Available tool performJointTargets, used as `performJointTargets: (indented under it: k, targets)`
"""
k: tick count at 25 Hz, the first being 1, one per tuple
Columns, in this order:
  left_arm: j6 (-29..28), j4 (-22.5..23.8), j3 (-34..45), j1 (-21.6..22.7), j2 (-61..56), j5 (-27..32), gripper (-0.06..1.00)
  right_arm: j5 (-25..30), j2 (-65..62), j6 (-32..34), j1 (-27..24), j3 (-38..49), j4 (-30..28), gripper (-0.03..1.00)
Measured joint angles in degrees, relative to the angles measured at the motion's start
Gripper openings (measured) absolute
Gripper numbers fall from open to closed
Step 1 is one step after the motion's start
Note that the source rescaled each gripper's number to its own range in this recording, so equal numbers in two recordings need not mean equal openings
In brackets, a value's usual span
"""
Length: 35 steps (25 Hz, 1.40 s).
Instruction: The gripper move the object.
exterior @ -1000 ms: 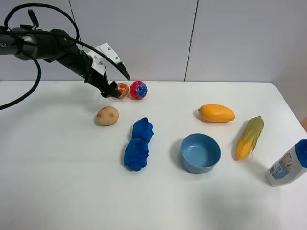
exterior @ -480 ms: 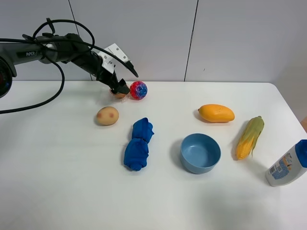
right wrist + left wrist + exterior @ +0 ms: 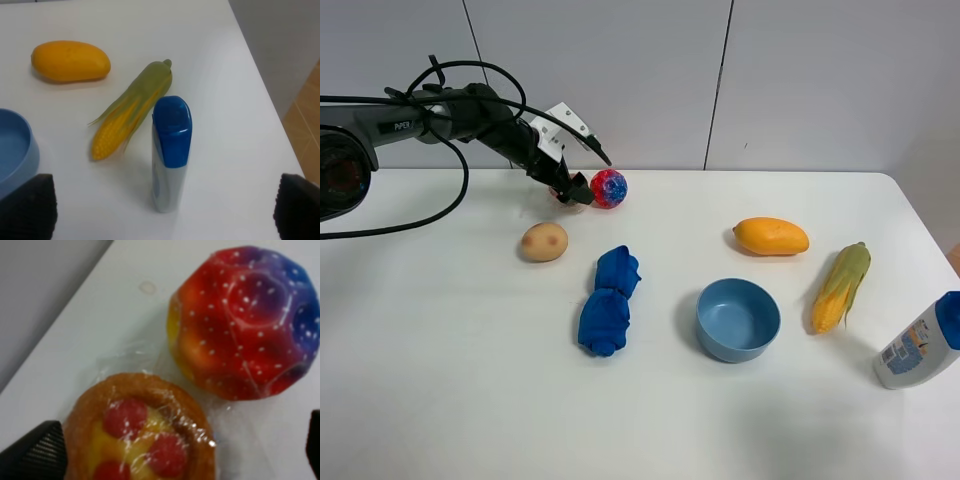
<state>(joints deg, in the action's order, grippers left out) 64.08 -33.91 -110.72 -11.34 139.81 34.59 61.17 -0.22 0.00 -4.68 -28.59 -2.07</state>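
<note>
1. The pastry (image 3: 140, 430), in clear wrapper: on the counter (image 3: 125, 300), just beside the ball (image 3: 245, 320).
2. The left tool (image 3: 563, 188): jaws spread wide, pastry between them, not gripped.
3. The right tool (image 3: 162, 207): jaws wide apart, empty, well apart from the ball.

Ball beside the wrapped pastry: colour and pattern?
The ball is red, blue and yellow with white dots; best in left wrist view.
</note>
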Motion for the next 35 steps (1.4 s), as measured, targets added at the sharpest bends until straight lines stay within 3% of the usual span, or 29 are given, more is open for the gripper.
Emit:
performJointTargets:
  k: [9,26,27,29,32,33,35]
  targets:
    - [0.0,-0.4,-1.2,1.0,1.7,-1.7,0.96,0.0,0.0,0.0,0.0,0.0,0.0,1.0]
    - [0.1,-1.9,-5.0,1.0,7.0,0.8,0.92,0.0,0.0,0.0,0.0,0.0,0.0,1.0]
    - [0.1,-1.9,-5.1,1.0,7.0,0.8,0.87,0.0,0.0,0.0,0.0,0.0,0.0,1.0]
    - [0.1,-1.9,-5.2,1.0,7.0,0.7,0.66,0.0,0.0,0.0,0.0,0.0,0.0,1.0]
    - [0.1,-1.9,-6.1,1.0,7.3,1.8,0.09,0.0,0.0,0.0,0.0,0.0,0.0,1.0]
    - [0.1,-1.9,-6.6,1.0,7.4,2.6,0.01,0.0,0.0,0.0,0.0,0.0,0.0,1.0]
    - [0.1,-1.6,-7.5,1.0,7.4,5.0,0.0,0.0,0.0,0.0,0.0,0.0,0.0,1.0]
